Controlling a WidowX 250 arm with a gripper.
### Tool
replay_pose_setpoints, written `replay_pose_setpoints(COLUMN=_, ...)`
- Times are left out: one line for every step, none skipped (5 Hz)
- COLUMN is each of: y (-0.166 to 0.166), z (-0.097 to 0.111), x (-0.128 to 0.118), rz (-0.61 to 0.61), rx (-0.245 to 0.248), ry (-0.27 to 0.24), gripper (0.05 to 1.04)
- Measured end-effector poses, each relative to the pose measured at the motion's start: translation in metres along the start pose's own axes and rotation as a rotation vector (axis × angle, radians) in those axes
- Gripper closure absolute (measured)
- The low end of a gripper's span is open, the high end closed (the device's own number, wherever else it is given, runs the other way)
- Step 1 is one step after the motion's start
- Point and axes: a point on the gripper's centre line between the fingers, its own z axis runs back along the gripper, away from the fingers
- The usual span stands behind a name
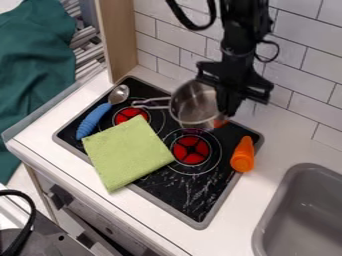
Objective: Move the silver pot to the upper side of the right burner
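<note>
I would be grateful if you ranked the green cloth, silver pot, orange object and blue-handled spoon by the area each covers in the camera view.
Largest to smallest:
1. Green cloth
2. Silver pot
Unranked: blue-handled spoon and orange object; they look too alike in area.

- The hand point(227, 106) hangs at the right side of the pot point(194, 105), by its rim.
- The pot is behind the right burner point(190, 150), its handle point(152, 103) pointing left.
- A green cloth point(128, 152) lies over the stove's point(194, 197) front edge, partly across the left burner point(127, 114).
- A spoon point(119, 94) with a blue handle point(92, 121) lies along the stove's left side.
- An orange bottle point(243, 155) lies at its right edge.
- The sink point(304, 200) is set in the counter point(270, 122), right of the stove.
</note>
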Motion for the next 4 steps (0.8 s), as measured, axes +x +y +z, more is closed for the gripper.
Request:
replay_pose_setpoints(y=0.002, z=-0.009, x=0.003, rz=-0.019, rx=-0.002, ry=0.023, gripper=1.029)
replay_pose_setpoints(y=0.002, z=-0.017, x=0.004, rz=-0.039, rx=-0.002, ry=0.044, gripper=1.029)
replay_pose_setpoints(y=0.000, z=-0.023, x=0.006, rz=-0.065, rx=-0.010, ry=0.053, gripper=1.029)
replay_pose_setpoints(y=-0.002, z=-0.029, x=0.004, rz=-0.116, rx=-0.028, ry=0.067, gripper=1.029)
